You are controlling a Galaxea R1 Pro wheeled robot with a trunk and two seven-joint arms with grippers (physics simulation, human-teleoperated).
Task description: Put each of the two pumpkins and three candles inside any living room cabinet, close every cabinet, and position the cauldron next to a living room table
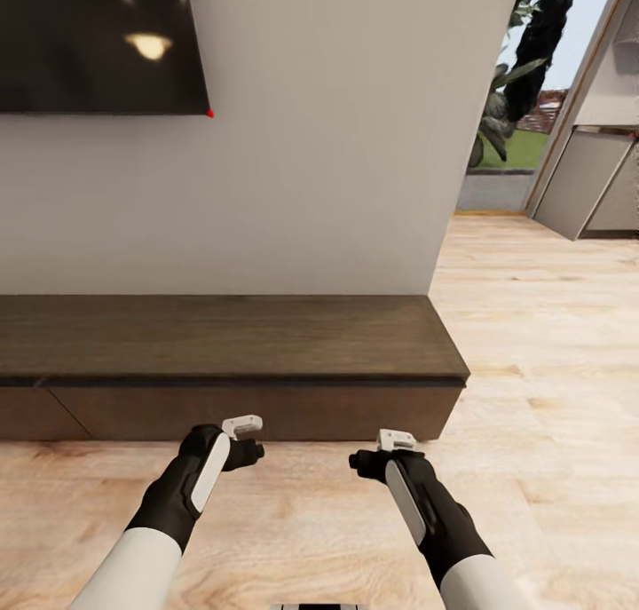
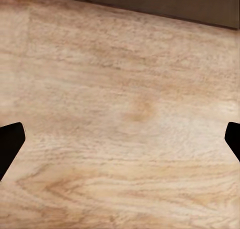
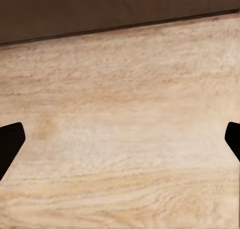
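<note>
I stand facing the long dark wooden cabinet (image 1: 222,344), which runs low along the pale wall (image 1: 319,148). Its flat top is bare wood and its drawer fronts sit flush and shut. My left claw (image 1: 253,453) hangs in front of the cabinet's face, over the light plank floor (image 1: 550,370); my right claw (image 1: 362,459) hangs beside it, well apart from the left. In the left wrist view my fingertips (image 2: 11,144) sit at the far edges with bare floor between them, so that claw is spread wide and empty. The right wrist view shows the same: fingertips (image 3: 11,141) wide apart, empty. A dark screen (image 1: 98,42) hangs on the wall above.
</note>
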